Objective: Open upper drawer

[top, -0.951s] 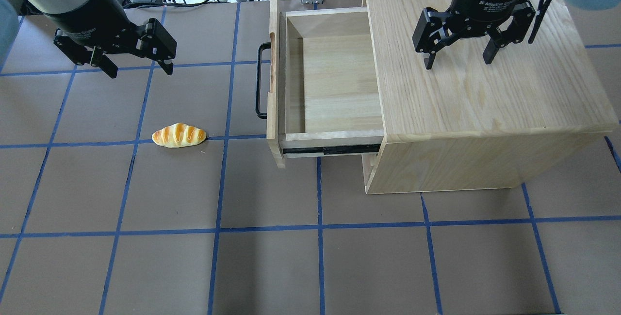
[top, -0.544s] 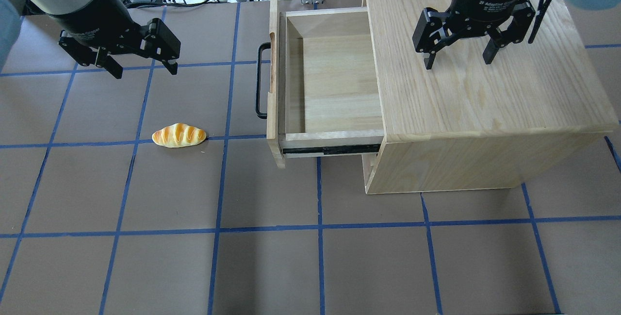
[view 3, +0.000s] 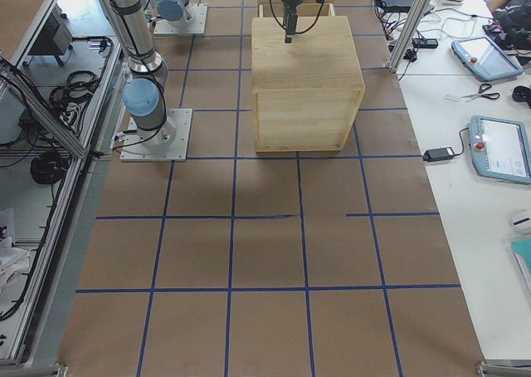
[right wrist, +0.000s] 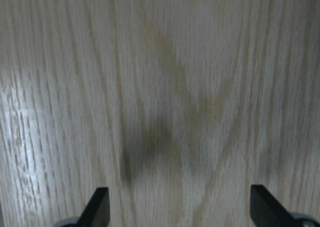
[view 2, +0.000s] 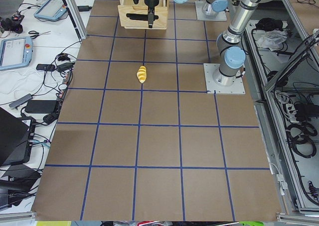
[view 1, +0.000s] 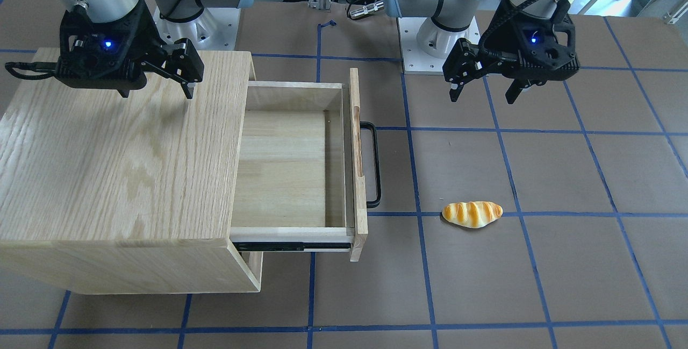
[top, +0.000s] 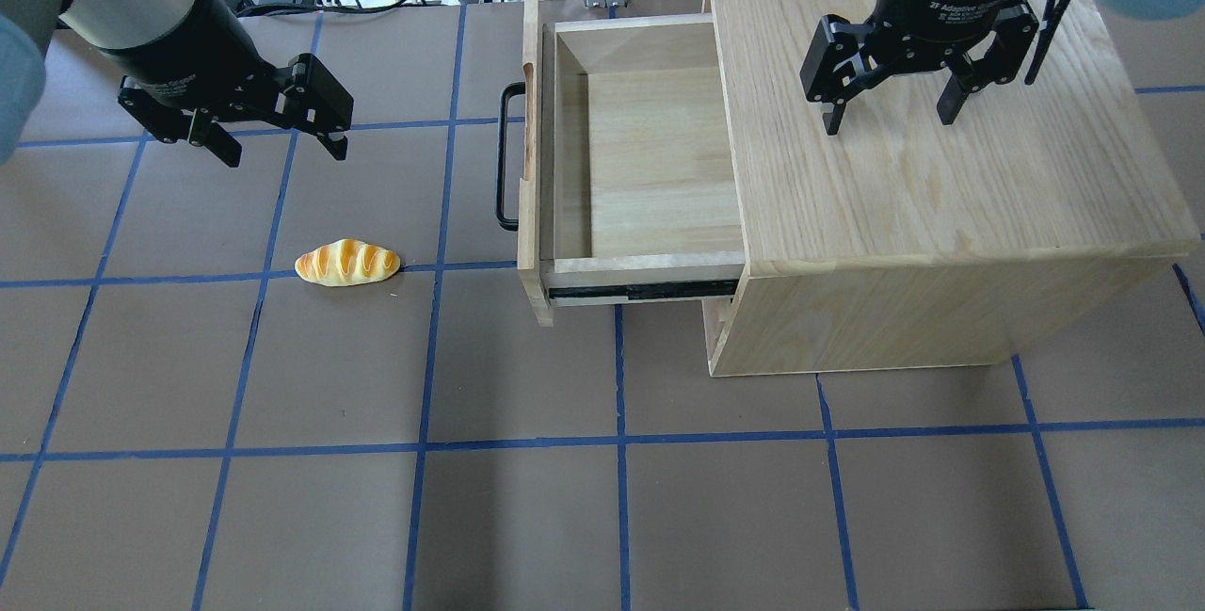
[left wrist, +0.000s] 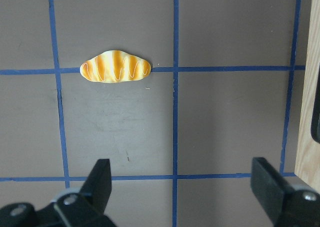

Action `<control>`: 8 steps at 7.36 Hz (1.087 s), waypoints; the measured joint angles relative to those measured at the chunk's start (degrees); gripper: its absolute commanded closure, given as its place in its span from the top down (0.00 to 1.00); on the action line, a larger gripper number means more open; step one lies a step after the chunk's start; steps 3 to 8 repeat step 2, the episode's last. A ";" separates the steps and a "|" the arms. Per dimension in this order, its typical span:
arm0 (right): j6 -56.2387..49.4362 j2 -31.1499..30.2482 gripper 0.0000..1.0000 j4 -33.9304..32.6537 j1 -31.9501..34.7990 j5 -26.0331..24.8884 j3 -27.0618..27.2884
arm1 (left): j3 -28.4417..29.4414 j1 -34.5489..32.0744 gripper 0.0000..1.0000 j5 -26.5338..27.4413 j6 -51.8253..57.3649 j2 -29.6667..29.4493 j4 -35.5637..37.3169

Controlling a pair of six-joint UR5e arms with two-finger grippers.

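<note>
Upper drawer (top: 650,159): pulled well out of the cabinet (top: 941,197), interior bare, unmoved over the last second; the task looks done.
Left gripper (top: 282,154): fingers spread, holding nothing; it has drifted slightly over the table (top: 565,498), well apart from the black handle (top: 505,159).
Right gripper (top: 888,121): fingers spread, empty, unmoved above the cabinet top.

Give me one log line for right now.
upper drawer: pulled out, empty | handle: free | left jaws: open, empty, above mat | right jaws: open, empty, above cabinet top | bread: on mat, untouched
</note>
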 measured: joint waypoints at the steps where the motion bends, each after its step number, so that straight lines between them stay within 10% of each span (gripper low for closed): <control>1: -0.01 0.00 1.00 0.00 0.00 0.00 -0.02 | 0.09 -0.02 1.00 0.20 0.03 0.19 0.00; 8: -0.02 0.00 1.00 0.00 0.00 0.00 -0.03 | 0.29 -0.04 1.00 0.33 0.08 0.48 0.00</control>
